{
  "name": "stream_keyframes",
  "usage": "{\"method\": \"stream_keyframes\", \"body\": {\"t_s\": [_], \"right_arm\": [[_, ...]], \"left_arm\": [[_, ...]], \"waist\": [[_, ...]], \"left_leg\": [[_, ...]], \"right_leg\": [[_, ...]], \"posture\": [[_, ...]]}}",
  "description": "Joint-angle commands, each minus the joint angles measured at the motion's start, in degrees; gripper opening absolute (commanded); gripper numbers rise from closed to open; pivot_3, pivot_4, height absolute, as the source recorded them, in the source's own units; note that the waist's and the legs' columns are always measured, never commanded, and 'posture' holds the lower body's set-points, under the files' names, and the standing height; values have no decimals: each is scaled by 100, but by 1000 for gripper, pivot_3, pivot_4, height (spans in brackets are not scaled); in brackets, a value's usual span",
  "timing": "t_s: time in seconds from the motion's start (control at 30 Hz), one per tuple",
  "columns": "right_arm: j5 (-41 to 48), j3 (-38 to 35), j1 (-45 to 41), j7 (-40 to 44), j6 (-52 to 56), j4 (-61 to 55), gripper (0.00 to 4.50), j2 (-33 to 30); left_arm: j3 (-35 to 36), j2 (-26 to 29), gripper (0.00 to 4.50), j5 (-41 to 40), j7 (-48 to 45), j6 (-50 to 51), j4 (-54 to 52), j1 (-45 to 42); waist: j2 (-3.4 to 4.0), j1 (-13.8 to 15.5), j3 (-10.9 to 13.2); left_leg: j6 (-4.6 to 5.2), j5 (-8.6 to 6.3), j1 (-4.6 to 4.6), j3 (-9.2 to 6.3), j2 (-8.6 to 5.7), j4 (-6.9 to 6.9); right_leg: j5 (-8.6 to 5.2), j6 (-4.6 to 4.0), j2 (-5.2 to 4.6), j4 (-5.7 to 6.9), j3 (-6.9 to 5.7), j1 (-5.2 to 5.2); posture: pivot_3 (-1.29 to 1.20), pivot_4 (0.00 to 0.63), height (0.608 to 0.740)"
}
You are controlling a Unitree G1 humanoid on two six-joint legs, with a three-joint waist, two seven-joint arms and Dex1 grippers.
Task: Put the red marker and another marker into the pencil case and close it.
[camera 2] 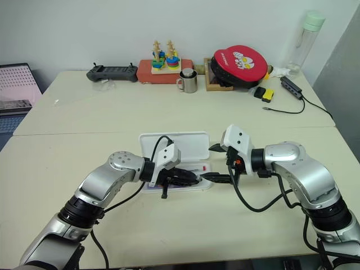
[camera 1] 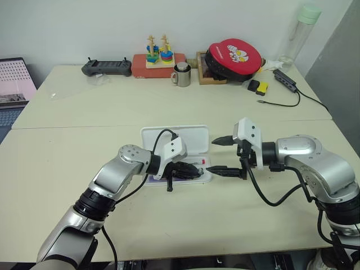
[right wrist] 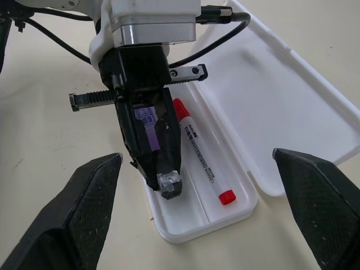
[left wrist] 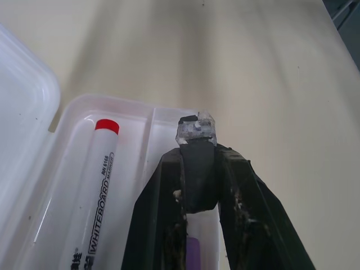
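Note:
The white pencil case (camera 1: 180,136) lies open in the middle of the table, its lid flat behind the tray (right wrist: 188,232). The red marker (right wrist: 200,153) lies in the tray's far compartment, also in the left wrist view (left wrist: 94,185). My left gripper (camera 1: 194,170) is shut on a small black thing with a clear end, holding it just over the tray's near compartment; the short purple marker lies in the tray beneath. My right gripper (camera 1: 219,154) stands open at the tray's right end, one finger (right wrist: 84,211) on each side of that end, holding nothing.
Along the table's far edge stand a black controller (camera 1: 107,67), a ring-stacking toy on a red box (camera 1: 159,58), a metal mug (camera 1: 181,75), a red round cushion (camera 1: 233,56) and a bottle (camera 1: 301,34). A cable hub (camera 1: 286,81) lies far right, a laptop (camera 1: 14,84) far left.

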Motion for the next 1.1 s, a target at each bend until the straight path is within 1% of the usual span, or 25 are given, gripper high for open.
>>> {"method": "stream_keyframes", "body": {"t_s": [0.03, 0.1, 0.17, 0.23, 0.3, 0.33, 0.53, 0.63, 0.67, 0.73, 0.83, 0.93, 0.97, 1.03, 1.1], "right_arm": [[16, -11, -30, 2, -77, -201, 4500, -30], [17, -14, -36, 5, -82, -196, 4500, -29], [24, -21, -38, 5, -83, -200, 4500, -27], [34, -26, -42, 3, -82, -200, 4500, -22], [43, -34, -39, 7, -82, -205, 4500, -25], [53, -42, -38, 10, -78, -209, 4500, -26], [183, -120, -113, 68, -82, -165, 4500, 34], [151, -85, -227, 125, -140, -46, 4500, 20], [139, -82, -270, 132, -168, -7, 4500, 31], [124, -156, -481, 29, -255, 194, 4500, 200], [105, -285, -877, -165, -388, 639, 4500, 540], [-235, -219, -1603, -500, -549, 1634, 4500, 971], [-350, -174, -1852, -571, -611, 2015, 4328, 1104], [-511, -111, -2171, -629, -730, 2547, 4000, 1277], [-696, -40, -2461, -685, -873, 3103, 3470, 1463]], "left_arm": [[-38, -15, 433, 96, -13, -68, -178, 1], [-28, -43, 433, 100, -14, -58, -172, -8], [-10, -79, 1133, 88, -17, -31, -181, -16], [2, -92, 1432, 75, -46, -27, -188, -19], [24, -99, 1844, 62, -68, -35, -197, -20], [43, -98, 1965, 51, -76, -28, -206, -23], [336, -100, 3246, -148, -13, 84, -350, -9], [420, -116, 3979, -218, 36, 136, -411, 34], [441, -116, 4143, -214, 62, 147, -441, 56], [736, -102, 4475, -365, 216, 301, -616, 108], [1288, -114, 4475, -757, 468, 575, -861, 194], [2208, 44, 4475, -1226, 923, 997, -1359, 500], [2577, 112, 4499, -1388, 1087, 1142, -1554, 641], [3076, 203, 4500, -1643, 1335, 1376, -1798, 821], [3543, 308, 4500, -1851, 1540, 1525, -1947, 994]], "waist": [[0, -1, 0], [0, -1, 0], [0, -1, 0], [0, -1, 0], [0, -1, 0], [0, -2, 0], [0, -2, 0], [0, -3, 0], [0, -3, 0], [0, -8, 0], [-1, -18, 1], [0, -64, 1], [0, -69, 1], [1, -68, 1], [1, -66, 2]], "left_leg": [[0, 0, 0, 0, 0, 0], [0, 0, 0, 0, 1, -1], [0, 0, 0, 0, 1, 0], [0, 0, 0, 0, 0, 0], [0, 0, 0, 0, 1, 0], [0, 0, 0, 0, 1, 0], [0, 0, 0, 0, 1, 0], [0, 0, 0, -1, 2, 0], [0, 0, 1, 1, 1, 0], [0, 0, 1, 2, 1, 0], [0, 0, 1, -1, 4, 0], [0, 0, 4, 4, 6, -2], [-1, 0, 10, 9, 7, -3], [-1, 0, 13, 6, 10, -8], [-1, 0, 14, 7, 10, -10]], "right_leg": [[0, 0, 0, 0, 0, 0], [0, 0, 0, 0, 0, -1], [0, 0, 0, 0, 0, 0], [0, 0, 0, 0, 0, 0], [0, 0, 0, 0, -1, 0], [0, 0, 0, 1, 0, 0], [0, 0, 0, 0, 0, 0], [0, 0, 0, 1, 0, 0], [0, 0, 0, 1, 0, -1], [0, 0, 0, 1, 0, 0], [0, 0, 2, 2, 1, -2], [0, 0, 4, 3, 2, -4], [0, -1, 4, 5, 2, -4], [0, -1, 5, 5, 3, -4], [0, -2, 5, 3, 3, -4]], "posture": [[0, 150, 740], [0, 150, 740], [0, 150, 740], [0, 150, 740], [0, 150, 740], [0, 150, 740], [0, 150, 740], [0, 150, 740], [0, 150, 740], [0, 150, 740], [0, 150, 740], [0, 150, 740], [0, 150, 740], [0, 150, 740], [0, 150, 740]]}}
